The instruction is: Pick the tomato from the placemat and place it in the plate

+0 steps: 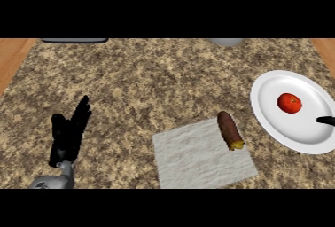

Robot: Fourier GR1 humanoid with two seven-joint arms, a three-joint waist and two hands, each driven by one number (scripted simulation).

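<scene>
The red tomato point(289, 103) lies on the white plate point(274, 119) at the right of the counter. A grey placemat point(196, 157) lies near the front middle. Only a black fingertip of my right hand point(325, 120) shows at the right edge, over the plate and just below and right of the tomato, apart from it. My left hand point(67, 133) rests open at the lower left with its fingers pointing up, holding nothing.
A brown oblong object with a yellow end point(230, 130) lies across the placemat's upper right edge. A dark object point(75, 40) and a grey round one point(226, 42) sit at the counter's far edge. Wood borders show at both upper corners.
</scene>
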